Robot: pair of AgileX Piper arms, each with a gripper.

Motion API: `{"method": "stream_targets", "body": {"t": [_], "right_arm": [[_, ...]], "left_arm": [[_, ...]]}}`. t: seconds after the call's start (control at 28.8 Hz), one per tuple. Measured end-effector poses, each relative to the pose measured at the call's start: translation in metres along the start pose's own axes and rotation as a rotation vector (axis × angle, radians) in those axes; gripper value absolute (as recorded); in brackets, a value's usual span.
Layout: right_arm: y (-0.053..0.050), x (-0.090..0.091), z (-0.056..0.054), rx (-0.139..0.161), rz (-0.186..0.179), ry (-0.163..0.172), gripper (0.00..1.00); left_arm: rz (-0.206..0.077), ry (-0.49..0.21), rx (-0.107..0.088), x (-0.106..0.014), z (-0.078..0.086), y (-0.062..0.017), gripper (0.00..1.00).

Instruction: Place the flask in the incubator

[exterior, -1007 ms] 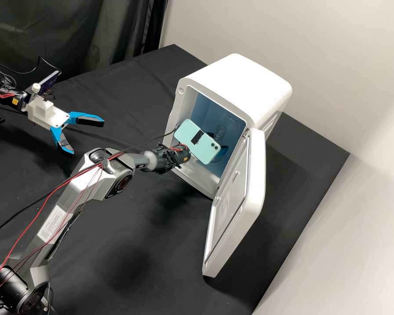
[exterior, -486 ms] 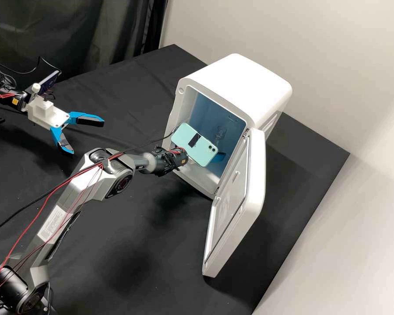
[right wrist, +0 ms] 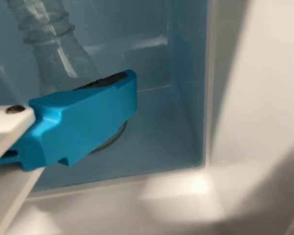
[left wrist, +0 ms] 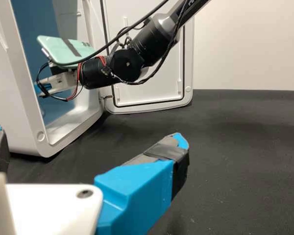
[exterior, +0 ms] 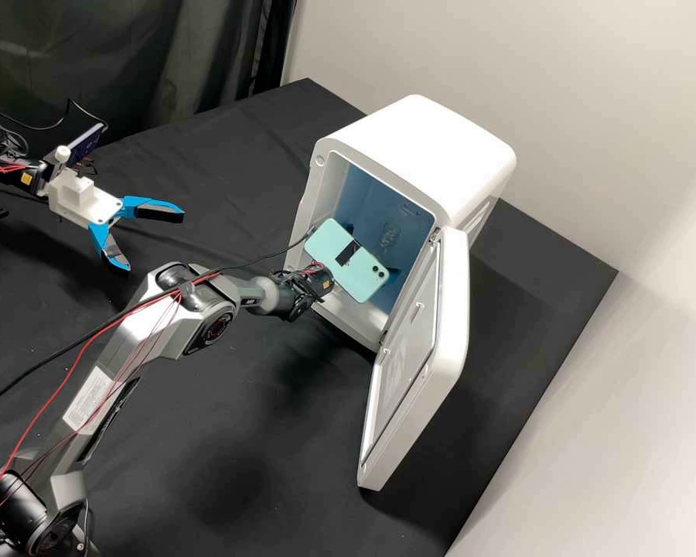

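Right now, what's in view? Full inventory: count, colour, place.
incubator: 1, white with blue inside, far right of the bench
incubator door: 1, white, swung open
flask: 1, clear glass, inside the incubator
bench: 1, black
curtain: 1, dark, behind the bench
wall: white, behind the incubator
phones: 2, mint green on the right arm's wrist at the incubator opening, dark on the left arm's wrist
cables: several, red and black, along the right arm
left gripper: 1, white and blue, above the bench left of the incubator, jaws open, empty
right gripper: 1, white and blue, inside the incubator beside the flask
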State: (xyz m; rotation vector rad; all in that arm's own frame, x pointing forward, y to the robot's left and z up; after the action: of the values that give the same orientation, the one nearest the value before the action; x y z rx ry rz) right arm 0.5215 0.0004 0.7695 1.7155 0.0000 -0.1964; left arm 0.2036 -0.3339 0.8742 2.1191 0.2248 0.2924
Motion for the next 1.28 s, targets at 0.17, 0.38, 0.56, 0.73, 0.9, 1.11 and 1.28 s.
{"method": "stream_targets", "body": {"t": [0.17, 0.38, 0.56, 0.73, 0.9, 1.11, 1.28], "right_arm": [[-0.001, -0.002, 0.003, 0.026, -0.006, -0.011, 1.00], [0.003, -0.004, 0.008, 0.025, 0.003, -0.012, 1.00], [0.003, -0.005, 0.008, 0.025, 0.015, 0.001, 1.00], [0.002, -0.006, 0.011, 0.025, 0.012, -0.002, 1.00], [0.002, -0.006, 0.011, 0.025, 0.012, -0.002, 1.00], [0.000, -0.007, 0.012, 0.018, 0.009, -0.007, 1.00], [-0.003, -0.012, 0.016, 0.008, 0.000, -0.022, 1.00]], "left_arm": [[0.000, 0.000, 0.000, 0.000, 0.000, 0.0000, 1.00], [0.002, 0.000, 0.001, -0.001, 0.000, 0.0005, 1.00], [-0.005, 0.001, -0.002, -0.003, 0.001, -0.0012, 1.00], [-0.005, 0.001, -0.002, -0.003, 0.001, -0.0012, 1.00], [-0.005, 0.001, -0.002, -0.003, 0.001, -0.0012, 1.00], [-0.005, 0.001, -0.002, -0.003, 0.001, -0.0012, 1.00], [-0.005, 0.001, -0.002, -0.003, 0.001, -0.0012, 1.00]]}}
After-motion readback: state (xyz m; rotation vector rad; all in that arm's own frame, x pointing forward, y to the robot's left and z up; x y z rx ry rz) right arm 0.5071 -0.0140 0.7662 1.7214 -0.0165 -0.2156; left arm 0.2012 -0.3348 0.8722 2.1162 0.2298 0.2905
